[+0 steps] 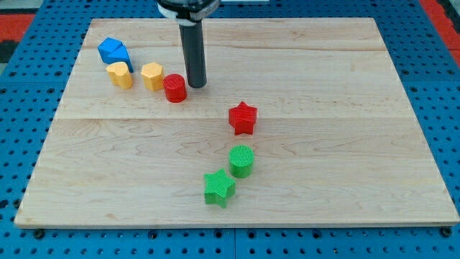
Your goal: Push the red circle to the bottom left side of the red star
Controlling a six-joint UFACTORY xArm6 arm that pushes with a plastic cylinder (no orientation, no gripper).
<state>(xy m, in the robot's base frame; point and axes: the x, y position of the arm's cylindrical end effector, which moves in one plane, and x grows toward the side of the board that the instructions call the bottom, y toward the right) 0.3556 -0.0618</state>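
Two blue blocks [113,51], two yellow blocks [121,74] [152,75], a green cylinder [241,160] and a green star [218,188] sit on the wooden board [345,144].

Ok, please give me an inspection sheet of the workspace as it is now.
Surface: wooden board, flat, on a blue pegboard.
Job's things: red circle toward the view's top left of the red star, well apart.
Clutter: two blue blocks, two yellow blocks left of the circle; green circle and green star below the red star.
Grippers: none; my tip just right of the red circle, contact unclear.
Cables: nothing seen.
Surroundings: red patches at the top corners.
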